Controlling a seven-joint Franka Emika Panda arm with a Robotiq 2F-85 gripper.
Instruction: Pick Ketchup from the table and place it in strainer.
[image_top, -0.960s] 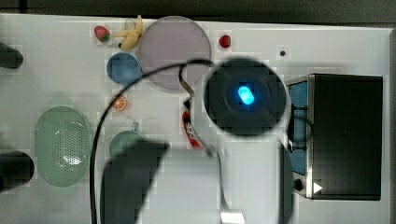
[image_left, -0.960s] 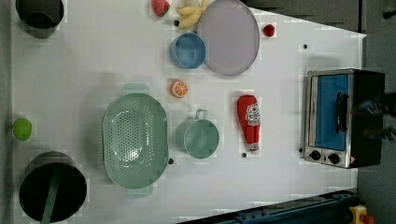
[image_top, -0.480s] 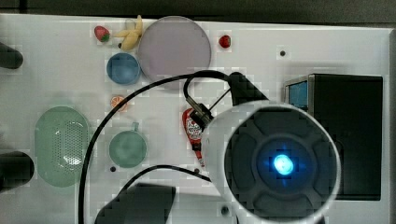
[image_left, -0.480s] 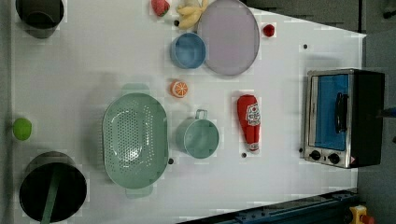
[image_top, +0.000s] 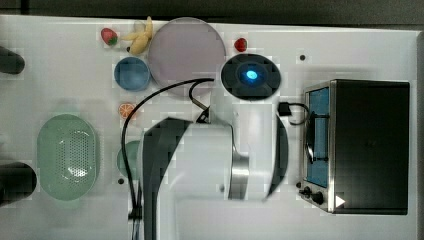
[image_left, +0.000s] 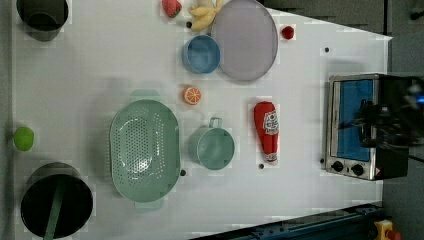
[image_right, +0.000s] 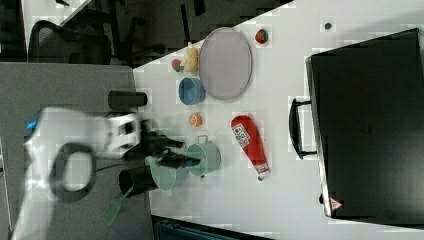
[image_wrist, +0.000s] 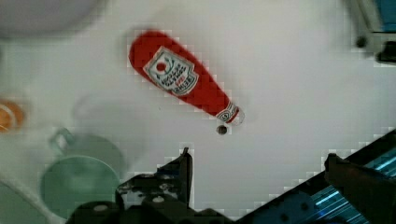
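With its fingers spread wide and empty, the end effector (image_wrist: 257, 163) hangs above the white table (image_left: 100, 65), where the Ketchup (image_left: 266, 131) lies flat just beside a green cup (image_left: 214, 146), which sits between it and the mint strainer (image_left: 144, 147) in the left view.

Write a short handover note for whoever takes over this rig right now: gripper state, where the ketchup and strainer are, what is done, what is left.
Gripper: open, holding nothing, above the table beside the bottle's cap end.
Red tapered ketchup squeeze bottle: lying flat on the white table, between the mint-green cup and the toaster oven, untouched.
Pale mint-green oval perforated plastic strainer: on the cup's other side, with nothing in it.
Done: nothing yet.
Left: grasp the bottle, lift it, carry it over the cup, put it in the strainer.
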